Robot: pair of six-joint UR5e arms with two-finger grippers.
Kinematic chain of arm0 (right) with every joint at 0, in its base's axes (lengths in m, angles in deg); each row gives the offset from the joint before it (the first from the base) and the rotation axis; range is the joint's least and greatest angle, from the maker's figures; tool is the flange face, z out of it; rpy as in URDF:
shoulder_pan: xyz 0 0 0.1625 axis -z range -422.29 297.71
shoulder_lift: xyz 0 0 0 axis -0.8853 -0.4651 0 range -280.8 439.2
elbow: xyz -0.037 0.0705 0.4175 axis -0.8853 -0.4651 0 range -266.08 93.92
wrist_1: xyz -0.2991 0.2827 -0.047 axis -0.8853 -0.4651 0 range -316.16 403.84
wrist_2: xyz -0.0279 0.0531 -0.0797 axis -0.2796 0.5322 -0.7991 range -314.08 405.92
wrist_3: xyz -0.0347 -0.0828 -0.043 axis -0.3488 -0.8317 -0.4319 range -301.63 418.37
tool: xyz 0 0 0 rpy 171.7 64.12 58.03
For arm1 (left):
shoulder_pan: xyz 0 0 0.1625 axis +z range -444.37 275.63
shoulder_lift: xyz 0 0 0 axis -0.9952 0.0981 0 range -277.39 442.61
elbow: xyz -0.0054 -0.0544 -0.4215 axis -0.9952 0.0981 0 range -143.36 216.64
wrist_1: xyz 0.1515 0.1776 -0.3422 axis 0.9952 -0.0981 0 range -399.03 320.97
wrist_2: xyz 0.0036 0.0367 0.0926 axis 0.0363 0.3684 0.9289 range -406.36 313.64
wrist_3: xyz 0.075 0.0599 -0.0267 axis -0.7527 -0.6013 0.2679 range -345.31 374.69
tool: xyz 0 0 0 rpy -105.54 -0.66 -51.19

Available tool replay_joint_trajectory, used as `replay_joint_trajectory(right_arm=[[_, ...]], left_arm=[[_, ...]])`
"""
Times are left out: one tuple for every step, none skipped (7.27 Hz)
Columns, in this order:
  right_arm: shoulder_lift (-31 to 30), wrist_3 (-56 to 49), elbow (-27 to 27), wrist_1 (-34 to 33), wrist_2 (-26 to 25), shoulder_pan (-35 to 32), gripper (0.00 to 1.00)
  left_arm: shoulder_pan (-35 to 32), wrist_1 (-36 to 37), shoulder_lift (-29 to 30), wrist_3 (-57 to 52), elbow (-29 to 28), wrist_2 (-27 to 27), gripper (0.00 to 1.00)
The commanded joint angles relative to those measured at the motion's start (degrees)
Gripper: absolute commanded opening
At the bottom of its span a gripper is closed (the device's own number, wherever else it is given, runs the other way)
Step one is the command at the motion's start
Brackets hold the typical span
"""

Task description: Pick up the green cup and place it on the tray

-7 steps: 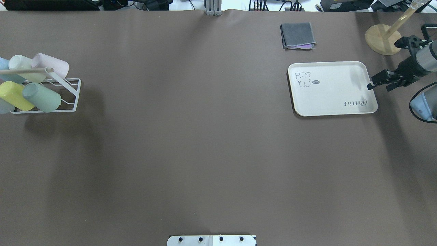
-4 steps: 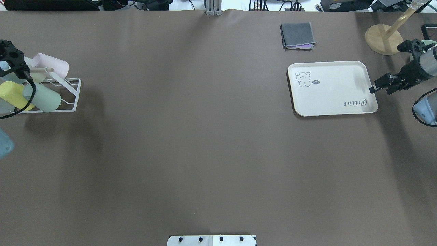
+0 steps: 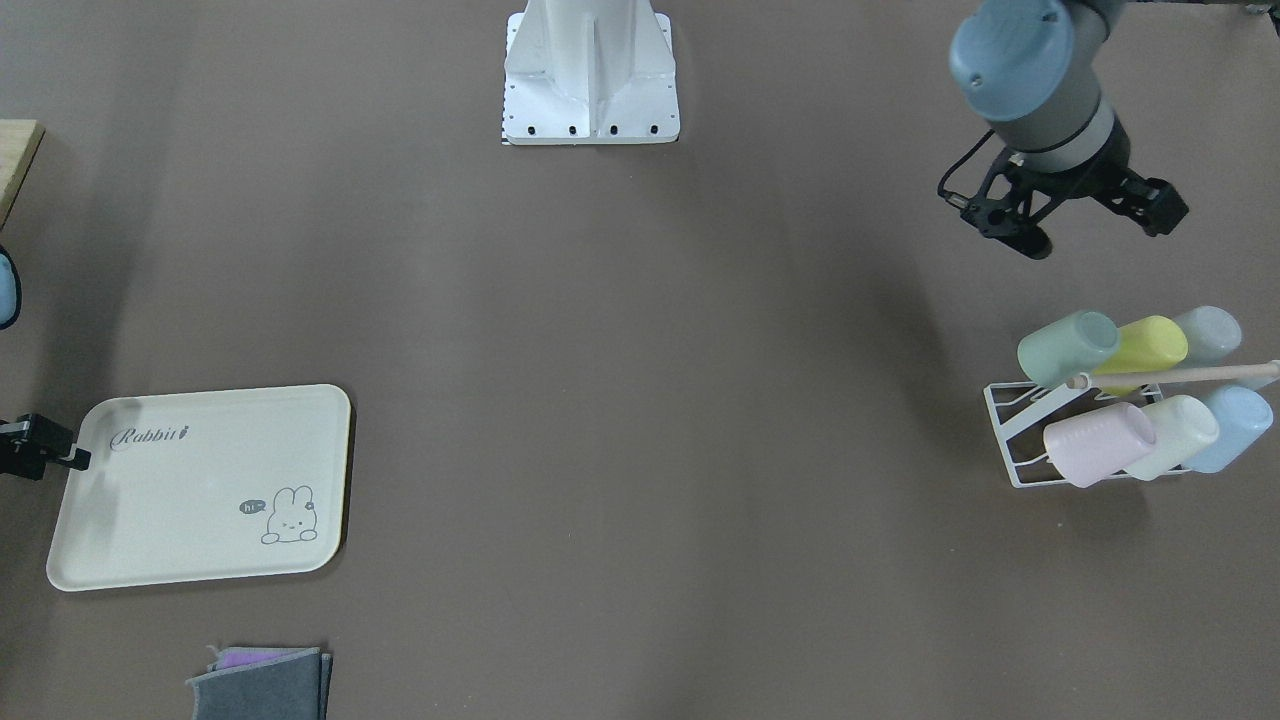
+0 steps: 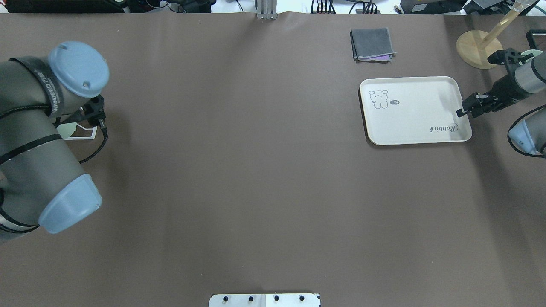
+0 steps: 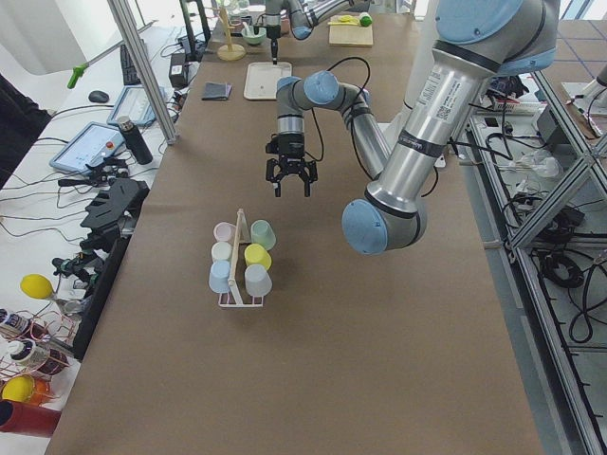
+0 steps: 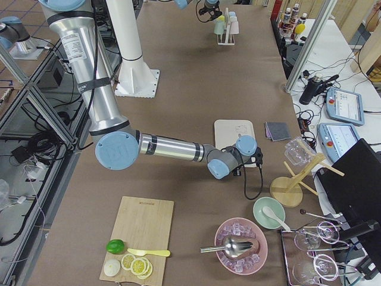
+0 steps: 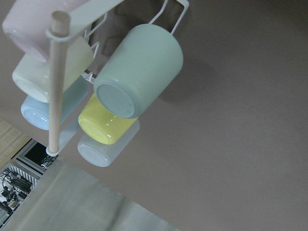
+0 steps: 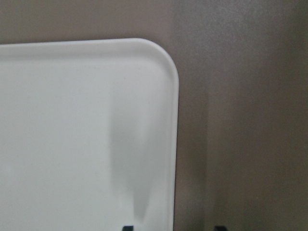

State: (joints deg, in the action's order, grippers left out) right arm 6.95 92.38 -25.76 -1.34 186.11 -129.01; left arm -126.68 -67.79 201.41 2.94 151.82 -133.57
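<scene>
Overhead: left arm [image 4: 38,140] sits over the cup rack [image 4: 83,135], only one wire corner shows; green cup [image 7: 139,72] mostly hidden there, left hand [image 5: 292,192] mostly too. Right-side view: rack and cups far off, too small to sort by colour. Front view: right hand [image 4: 466,107] clipped by the left edge, only part of it in frame; grey cloth [image 3: 265,680] cut by the bottom edge. Right wrist cam: tray [image 8: 72,120] runs off left and bottom, one corner seen; two dark fingertips [image 8: 127,227] barely poke in at the bottom edge. Left wrist cam: pink cup [image 7: 29,24] clipped at top-left; blurred grey mass [image 7: 82,202] bottom-left, can't identify.
</scene>
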Motion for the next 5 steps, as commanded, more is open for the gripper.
replay_joint_trajectory(right_arm=[[0.6,0.0,-0.6,0.0,-0.8,0.9,0.58],[0.6,0.0,-0.6,0.0,-0.7,1.0,0.48],[0.7,0.1,-0.3,-0.1,-0.7,1.0,0.31],[1.1,0.7,0.0,-0.2,-0.4,1.0,0.25],[1.9,2.8,0.1,-0.3,-0.1,0.9,0.25]], left_arm=[[2.8,0.1,1.3,0.0,-3.2,4.7,0.98],[4.4,0.1,1.3,0.1,-3.9,5.9,0.98],[6.5,0.1,1.3,0.2,-4.1,7.2,0.98],[8.6,0.3,0.9,0.2,-4.0,9.7,0.98],[9.2,0.0,-0.7,0.1,-4.0,11.5,0.98]])
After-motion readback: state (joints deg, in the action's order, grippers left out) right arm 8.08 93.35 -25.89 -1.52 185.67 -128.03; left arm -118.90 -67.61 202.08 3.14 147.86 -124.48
